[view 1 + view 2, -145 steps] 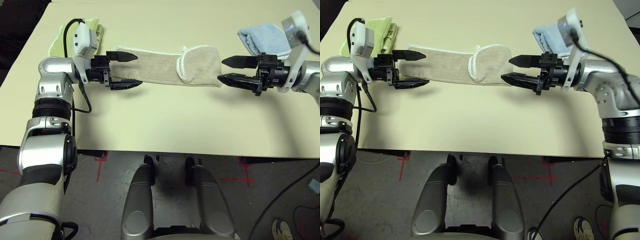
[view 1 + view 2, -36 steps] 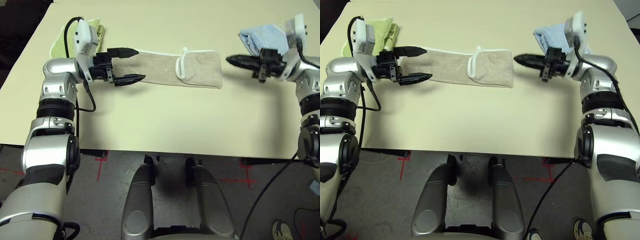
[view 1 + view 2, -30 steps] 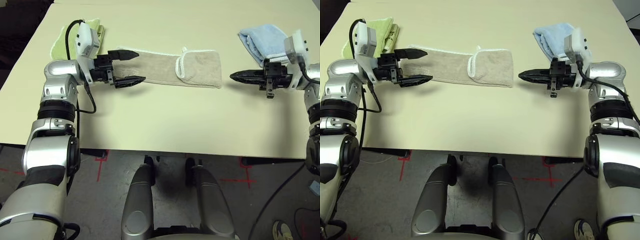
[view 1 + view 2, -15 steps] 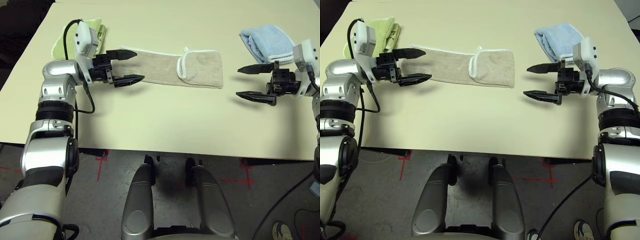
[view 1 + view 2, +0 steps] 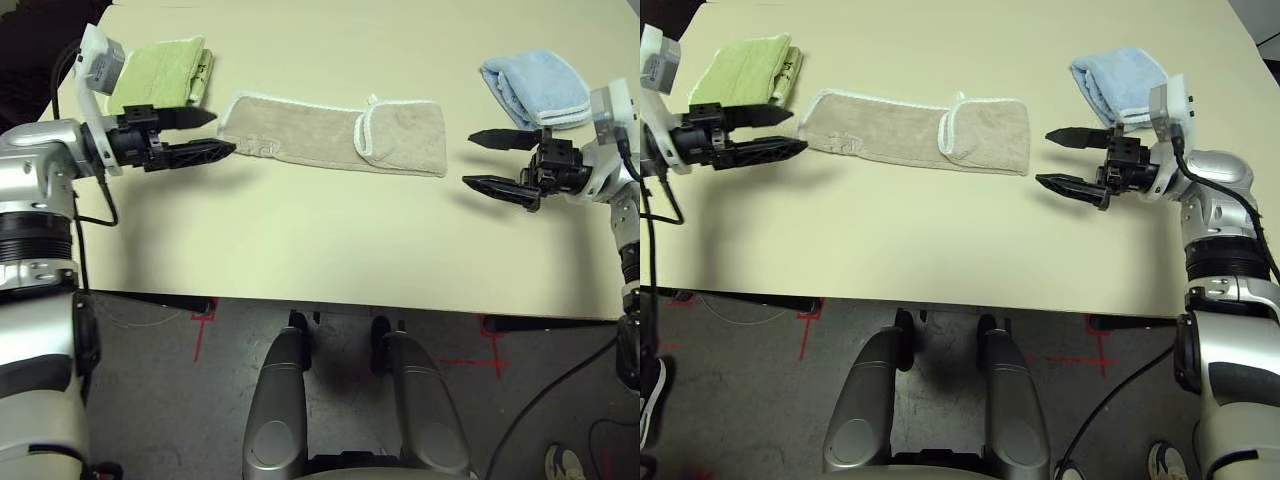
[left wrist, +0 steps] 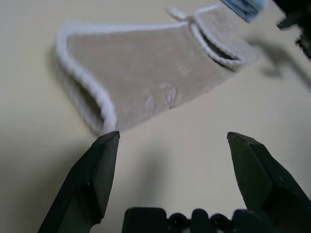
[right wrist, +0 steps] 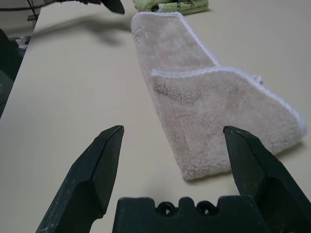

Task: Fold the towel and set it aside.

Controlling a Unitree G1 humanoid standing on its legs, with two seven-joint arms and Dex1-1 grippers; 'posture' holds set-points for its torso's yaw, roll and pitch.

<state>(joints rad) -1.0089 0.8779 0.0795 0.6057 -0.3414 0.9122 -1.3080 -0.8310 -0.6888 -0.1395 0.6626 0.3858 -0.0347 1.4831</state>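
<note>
- towel (image 5: pixel 310 133) (tan, white edging) is laid out as a long strip mid-table (image 5: pixel 330 240), w/ its right end already turned over toward the middle
- L gripper (image 5: pixel 226 133) is held open just off the towel's left end, nothing gripped; R gripper (image 5: pixel 468 160) is parked near the folded end, also open + empty
- step in hand IMO: left end to be brought over onto the folded part
- both layers of that end should be pinched together, since it's doubled & gapes at the edge, o/w only the top one gets lifted
- best carried low and laid down slowly, long edges lined up; R side could be pressed lightly so the 1st fold isn't dragged open
- setting aside is better left til the bundle's compact
- count: 1 tan towel, 1 green towel (image 5: pixel 160 75), 1 blue towel (image 5: pixel 540 88) (both folded), 2 grippers, 1 table
</note>
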